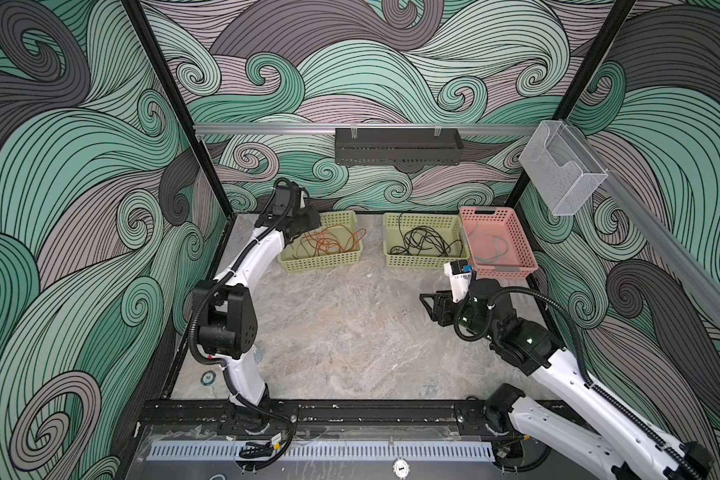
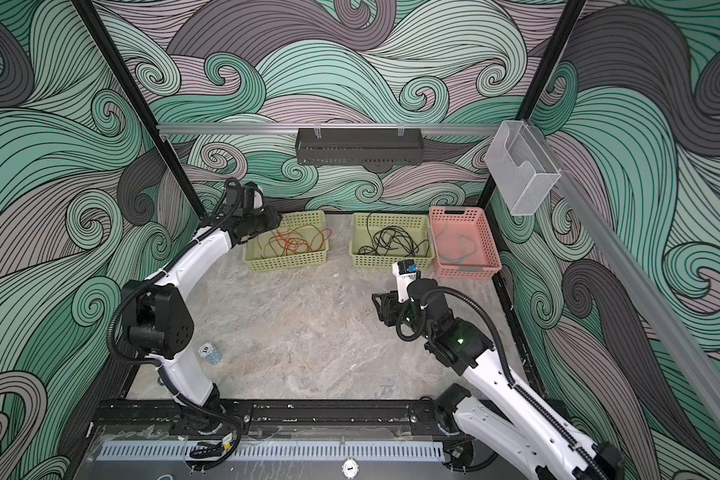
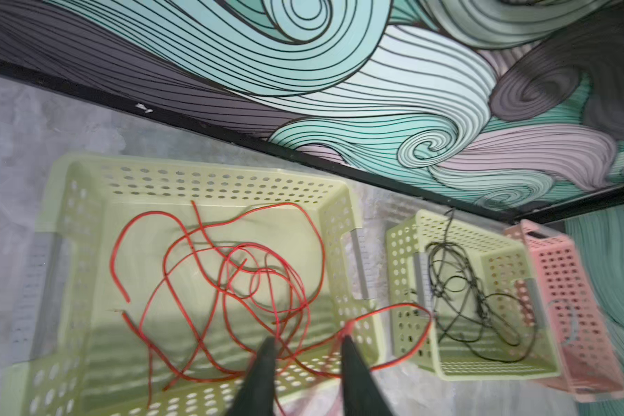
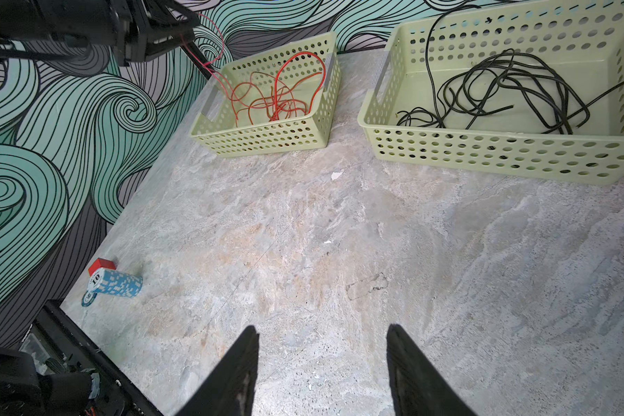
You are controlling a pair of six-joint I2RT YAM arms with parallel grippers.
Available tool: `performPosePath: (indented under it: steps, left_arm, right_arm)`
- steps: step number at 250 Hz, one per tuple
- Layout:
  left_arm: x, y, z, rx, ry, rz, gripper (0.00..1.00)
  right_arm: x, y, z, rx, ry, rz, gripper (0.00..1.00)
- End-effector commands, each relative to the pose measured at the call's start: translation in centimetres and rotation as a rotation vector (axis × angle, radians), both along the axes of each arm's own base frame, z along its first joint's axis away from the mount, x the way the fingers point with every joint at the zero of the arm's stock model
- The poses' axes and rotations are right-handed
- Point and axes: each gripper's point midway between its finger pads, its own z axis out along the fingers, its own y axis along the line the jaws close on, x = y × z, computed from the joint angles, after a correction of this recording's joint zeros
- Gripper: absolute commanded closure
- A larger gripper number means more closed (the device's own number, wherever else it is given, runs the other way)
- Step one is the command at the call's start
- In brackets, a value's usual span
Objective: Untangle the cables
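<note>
Red-orange cables [image 3: 238, 248] in green basket [image 3: 209, 176] | we see left fingers [image 3: 263, 371] parted above it, strand touching | right fingers [image 4: 238, 378] parted, empty

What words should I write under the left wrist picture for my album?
Open left gripper above red cables in a green basket; black cables in the next basket.

The middle and front of the table [image 1: 350, 332] lie bare, wide room to pass. Along its far edge stand a green basket [image 1: 321, 262], a second green basket [image 1: 422, 261] and a pink basket [image 1: 504, 272]. A lane opens between the green ones, but a red cable loop [image 3: 422, 335] reaches over it. The pink basket sits just beside the second, no lane there. A chip stack [image 4: 118, 284] lies near the left edge.
</note>
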Motion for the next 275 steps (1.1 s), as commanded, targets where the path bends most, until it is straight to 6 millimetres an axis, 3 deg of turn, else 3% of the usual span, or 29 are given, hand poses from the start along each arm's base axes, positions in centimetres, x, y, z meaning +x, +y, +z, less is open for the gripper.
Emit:
performPosePath:
  steps: [1,22,53,88,112,137,140,146,165,206,235,254,275]
  left_arm:
    - [-1.2,0.3,1.9,0.068,0.049,-0.027,0.4]
    - [-1.5,1.3,2.1,0.125,0.115,0.001,0.33]
    - [-2.8,1.9,2.6,0.145,0.183,0.016,0.32]
    - [-5.8,1.2,3.0,0.088,0.16,-0.022,0.31]
    - [-9.3,0.8,4.3,0.033,0.091,-0.054,0.29]
    - [-14.4,-0.3,5.5,-0.063,0.037,-0.126,0.27]
    - [-15.0,-0.3,5.5,-0.068,0.032,-0.129,0.25]
    - [-16.2,-0.3,5.3,-0.076,0.019,-0.131,0.13]
    - [-19.8,0.1,4.1,-0.084,-0.005,-0.133,0.03]
    - [-25.6,2.9,1.6,-0.074,-0.033,-0.008,0.01]
    - [-26.9,4.8,0.9,-0.13,-0.16,0.108,0.01]
    - [-27.0,5.2,0.8,-0.101,-0.264,0.099,0.01]
    - [-27.0,7.4,-0.4,-0.069,-0.278,0.225,0.01]
  right_arm:
    - [0.0,0.0,1.0,0.022,-0.017,0.0,0.43]
    - [-0.1,-0.2,1.1,0.02,-0.02,-0.002,0.43]
    - [-0.3,-0.4,1.4,0.016,-0.024,-0.001,0.43]
    - [-0.5,-0.7,1.3,-0.003,-0.024,0.0,0.42]
    - [-0.6,-1.3,1.8,-0.031,-0.031,-0.015,0.39]
    - [-1.4,-2.0,4.4,-0.047,-0.063,-0.003,0.33]
    - [-1.5,-2.1,4.8,-0.048,-0.07,-0.003,0.31]
    - [-1.6,-2.4,5.5,-0.055,-0.087,-0.005,0.27]
    - [-2.0,-3.4,7.6,-0.071,-0.145,-0.022,0.01]
    - [-1.9,-4.2,10.7,-0.052,-0.276,-0.045,0.0]
    - [-1.0,-3.5,10.8,0.031,-0.35,-0.065,0.0]
    - [0.0,-3.6,8.0,0.001,-0.33,-0.101,0.0]
    - [1.5,-3.9,5.6,-0.014,-0.356,-0.16,0.0]
